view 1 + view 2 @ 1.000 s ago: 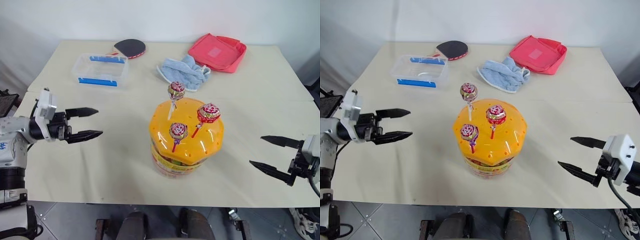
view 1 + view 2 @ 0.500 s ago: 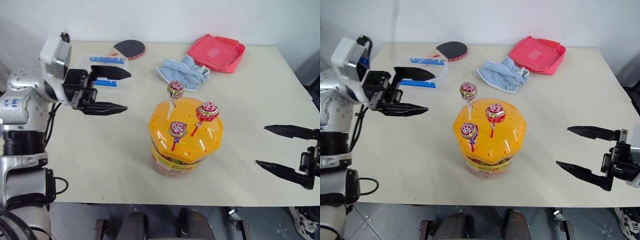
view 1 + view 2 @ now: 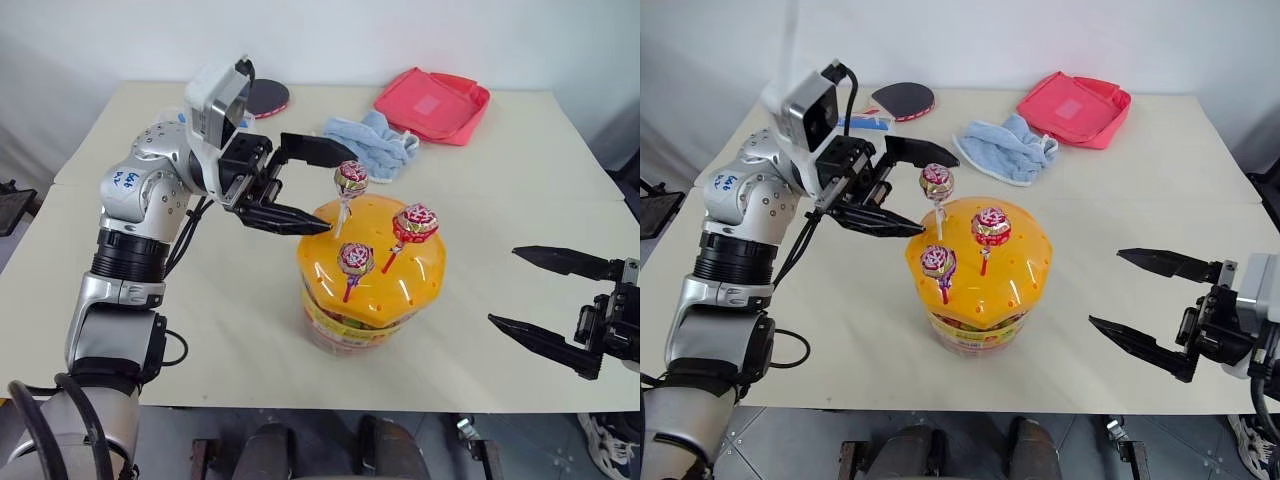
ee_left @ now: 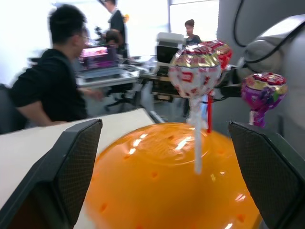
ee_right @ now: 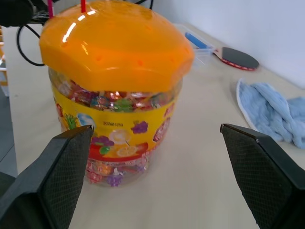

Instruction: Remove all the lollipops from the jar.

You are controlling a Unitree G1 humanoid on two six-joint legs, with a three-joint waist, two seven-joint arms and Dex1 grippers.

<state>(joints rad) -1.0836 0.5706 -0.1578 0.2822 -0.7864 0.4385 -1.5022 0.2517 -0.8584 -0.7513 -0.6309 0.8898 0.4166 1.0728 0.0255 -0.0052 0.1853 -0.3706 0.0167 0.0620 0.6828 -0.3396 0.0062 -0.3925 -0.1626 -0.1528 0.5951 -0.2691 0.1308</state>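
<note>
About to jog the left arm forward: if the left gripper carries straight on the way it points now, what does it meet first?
Most likely the white-stick lollipop at the far side of the jar lid: the left gripper, open, has it framed between its fingers. Depth is hard to judge.

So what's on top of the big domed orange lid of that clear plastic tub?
Three lollipops in shiny red-pink wrappers stand on sticks pushed into holes in the domed orange lid. The stick ends below the lid are hidden. Colourful wrapped sweets show through the clear plastic tub wall.
</note>
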